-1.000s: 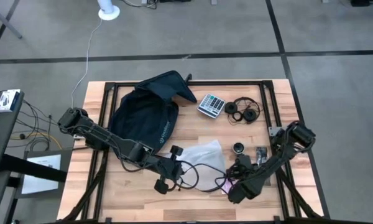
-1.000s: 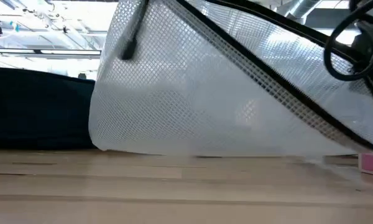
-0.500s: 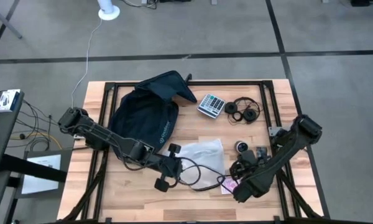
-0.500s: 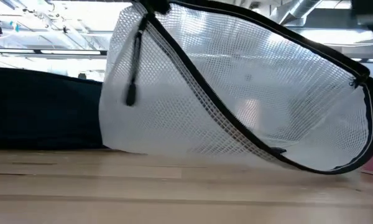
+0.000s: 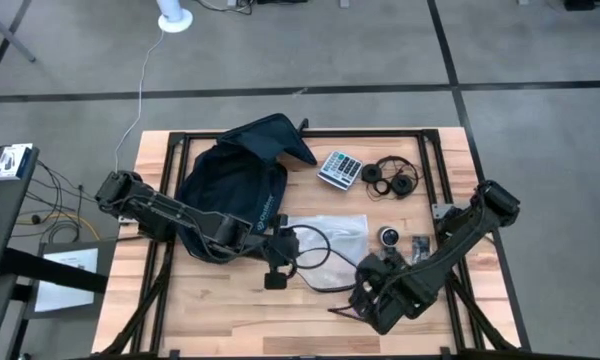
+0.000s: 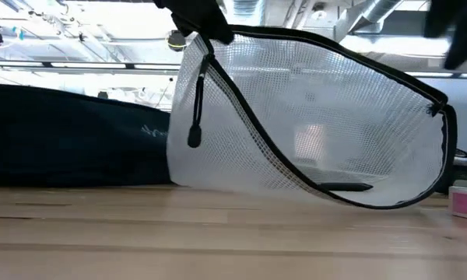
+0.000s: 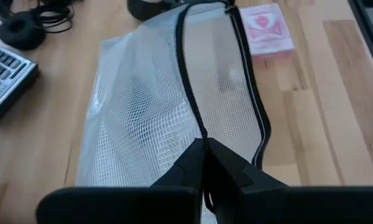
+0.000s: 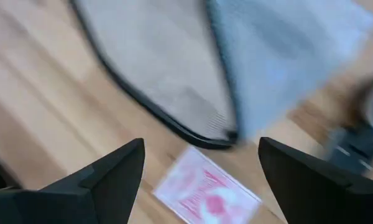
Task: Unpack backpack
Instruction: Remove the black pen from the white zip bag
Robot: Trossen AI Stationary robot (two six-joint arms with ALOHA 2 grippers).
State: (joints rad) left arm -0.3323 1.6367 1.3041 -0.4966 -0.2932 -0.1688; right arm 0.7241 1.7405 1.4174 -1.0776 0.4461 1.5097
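Backpack: lay slumped at the bench's far-left, emptying judged under way. Left tool: clamped on the mesh pouch zipper edge, lifting it. Right tool: fingers wide apart, empty, over the pink card box; next move likely setting the pouch down clear.

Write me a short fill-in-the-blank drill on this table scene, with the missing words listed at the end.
1. The left gripper is shut on the edge of the ____ pouch.
2. The right gripper hovers with its jaws ____.
3. The small box beside the pouch is ____ in colour.
4. The calculator lies between the backpack and the ____.

Missing words: mesh; open; pink; headphones
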